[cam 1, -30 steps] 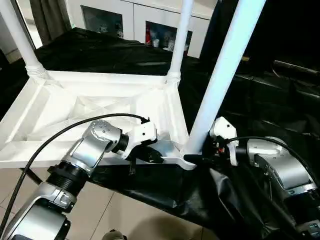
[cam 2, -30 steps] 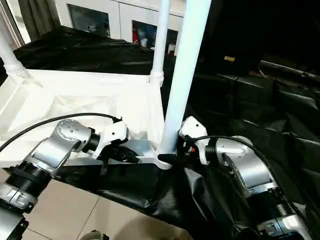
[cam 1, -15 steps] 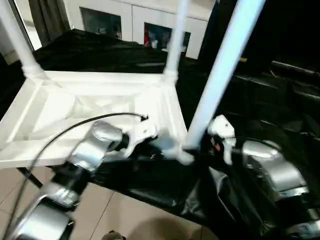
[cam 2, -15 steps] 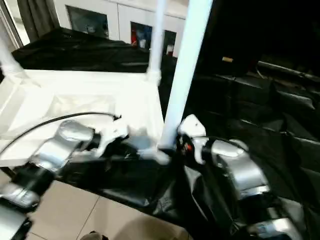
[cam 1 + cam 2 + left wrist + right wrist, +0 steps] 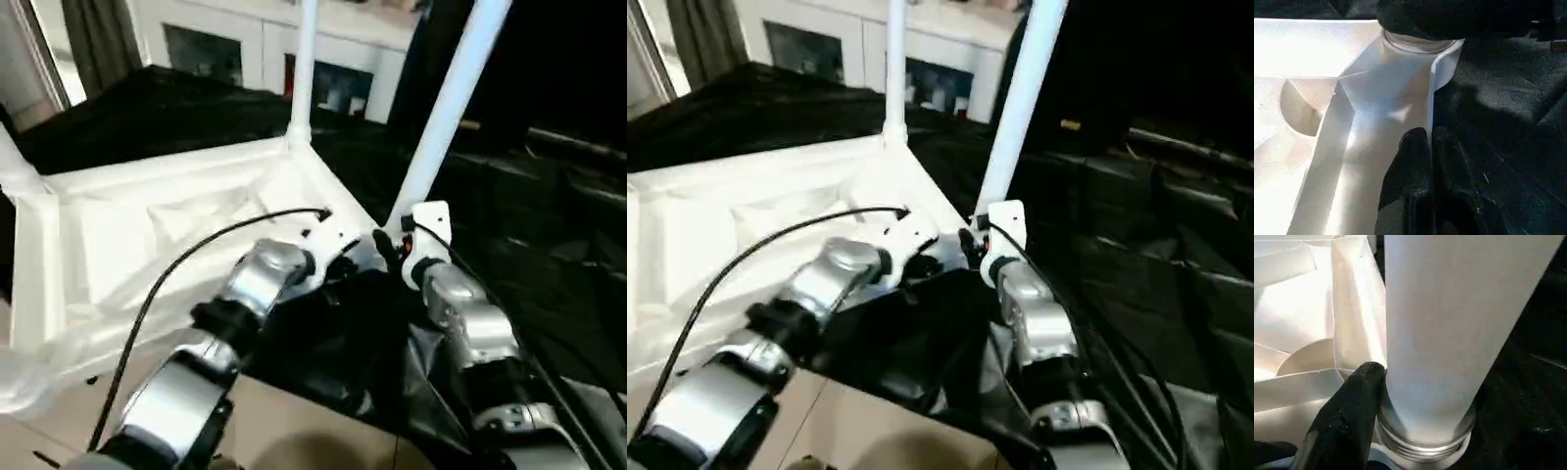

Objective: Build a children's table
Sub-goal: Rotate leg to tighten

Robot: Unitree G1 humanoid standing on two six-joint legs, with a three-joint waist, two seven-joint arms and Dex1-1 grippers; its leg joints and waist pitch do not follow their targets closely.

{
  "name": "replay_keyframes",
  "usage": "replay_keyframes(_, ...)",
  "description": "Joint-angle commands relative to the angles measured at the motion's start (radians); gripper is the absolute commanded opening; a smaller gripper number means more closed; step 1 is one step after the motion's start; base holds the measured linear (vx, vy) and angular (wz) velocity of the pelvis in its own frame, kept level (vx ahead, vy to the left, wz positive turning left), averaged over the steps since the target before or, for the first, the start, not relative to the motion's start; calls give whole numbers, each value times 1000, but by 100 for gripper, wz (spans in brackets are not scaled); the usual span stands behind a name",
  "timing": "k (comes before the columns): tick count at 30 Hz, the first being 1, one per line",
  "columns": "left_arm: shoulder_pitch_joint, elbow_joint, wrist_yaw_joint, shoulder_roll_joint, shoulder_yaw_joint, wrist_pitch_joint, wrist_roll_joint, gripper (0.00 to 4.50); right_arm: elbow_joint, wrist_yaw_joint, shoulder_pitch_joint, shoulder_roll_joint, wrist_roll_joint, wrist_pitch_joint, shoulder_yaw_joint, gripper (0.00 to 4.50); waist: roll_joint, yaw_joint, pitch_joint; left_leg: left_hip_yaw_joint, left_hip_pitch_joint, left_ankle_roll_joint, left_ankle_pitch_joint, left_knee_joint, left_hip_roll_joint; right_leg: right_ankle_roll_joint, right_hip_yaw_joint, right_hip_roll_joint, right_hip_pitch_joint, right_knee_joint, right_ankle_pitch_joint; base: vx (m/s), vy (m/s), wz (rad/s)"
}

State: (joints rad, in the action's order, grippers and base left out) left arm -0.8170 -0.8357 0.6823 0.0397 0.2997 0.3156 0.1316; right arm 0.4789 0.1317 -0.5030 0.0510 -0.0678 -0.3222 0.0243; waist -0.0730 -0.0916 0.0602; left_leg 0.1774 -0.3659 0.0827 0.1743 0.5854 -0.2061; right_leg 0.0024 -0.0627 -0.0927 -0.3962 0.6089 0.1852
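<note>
In the left eye view, the upturned tabletop (image 5: 167, 230) lies ribbed side up on the black-draped counter (image 5: 147, 108), filling the left and centre of the frame. Three legs rise from it: a near leg (image 5: 446, 108) slanting to the upper right, a far leg (image 5: 305, 69) at top centre, and the base of a third at the left edge. The left gripper (image 5: 345, 262) sits at the tabletop's near right corner, at centre frame. Just right of it, the right gripper (image 5: 392, 251) meets the near leg's base.

The right eye view gives the same layout, with a white glass-door cabinet (image 5: 921, 59) behind along the top.

In the left wrist view, the left jaws are pressed nearly together, pinching the thin upright rim of the tabletop at lower centre; the corner socket (image 5: 1418, 44) lies beyond at top centre.

In the right wrist view, one black finger (image 5: 1352, 406) touches the near leg just above its threaded collar (image 5: 1425, 440) at lower centre. The other finger is hidden behind the leg, so the jaws look to stand wide around it, though the full grasp cannot be confirmed.

Judging the risks: the near leg leans, so it may be cross-threaded or only partly seated. Twisting it further could jam it. The left pinch is on a thin rim and could slip, letting the tabletop slide on the cloth.
</note>
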Motion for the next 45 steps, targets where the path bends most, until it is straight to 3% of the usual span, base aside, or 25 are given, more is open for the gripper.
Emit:
replay_keyframes(1,-20,-12,-79,-37,-7,-33,-3,0,48,50,29,-69,-38,-35,-56,328,7,4,-55,-10,14,26,324,-86,-19,-108,38,-51,27,-97,372,0,0,0)
replay_keyframes(3,-21,-14,-67,-34,-4,-39,-4,0,54,59,21,-67,-45,-29,-46,348,6,8,-54,-12,8,25,331,-87,-18,-102,37,-52,29,-97,389,0,0,0)
replay_keyframes(6,-20,-19,-20,-19,-2,-72,-9,0,55,102,9,-45,-48,-3,-39,374,4,9,-53,-12,10,19,338,-87,-18,-96,37,-53,26,-101,411,0,0,0)
replay_keyframes(10,-7,4,65,0,-6,-90,-29,0,29,193,8,4,-53,-10,-49,405,3,7,-54,-10,6,3,303,-86,-18,-99,38,-53,30,-100,389,0,0,0)
replay_keyframes(12,27,77,185,49,5,-84,-56,0,-45,374,32,101,-73,-19,-85,405,5,5,-55,-9,3,-10,276,-85,-19,-116,39,-52,35,-95,338,0,0,0)
replay_keyframes(15,44,111,229,78,14,-73,-62,0,-85,458,50,150,-79,-18,-110,405,3,1,-56,-3,3,-33,215,-80,-21,-157,40,-50,37,-84,238,0,0,0)
replay_keyframes(19,119,262,453,188,59,-100,-109,0,-208,710,116,307,-109,-10,-164,405,4,-3,-57,-4,-3,-58,146,-77,-25,-199,40,-49,50,-64,115,0,0,0)
replay_keyframes(21,144,316,521,225,72,-109,-125,0,-228,757,127,338,-113,-4,-170,405,9,2,-59,0,4,-71,121,-73,-25,-228,39,-45,42,-58,52,0,0,0)
replay_keyframes(23,183,407,607,284,91,-77,-147,0,-266,839,146,394,-121,8,-193,405,13,-2,-60,-1,4,-80,102,-71,-29,-258,39,-46,48,-48,-6,0,0,0)
replay_keyframes(24,188,420,623,298,96,-81,-148,0,-273,857,150,406,-119,13,-201,405,14,-1,-56,5,11,-88,111,-70,-28,-270,42,-44,40,-51,-13,0,0,0)
replay_keyframes(25,195,437,642,315,99,-80,-148,0,-287,886,157,422,-120,16,-212,405,13,-2,-56,4,10,-87,120,-71,-28,-273,40,-42,42,-50,-6,0,0,0)
replay_keyframes(34,235,537,708,385,99,-53,-171,0,-324,980,166,457,-141,12,-240,405,10,-1,-48,4,12,-47,183,-77,-30,-236,44,-48,39,-61,133,0,0,0)
replay_keyframes(35,240,551,712,390,100,-47,-174,0,-323,984,160,453,-146,13,-242,380,9,-1,-48,4,12,-44,182,-78,-30,-234,43,-47,39,-61,139,0,0,0)
replay_keyframes(45,249,564,699,389,100,-40,-171,0,-323,1007,167,456,-134,22,-257,299,5,2,-52,4,8,-59,132,-72,-26,-238,42,-45,43,-53,84,0,0,0)
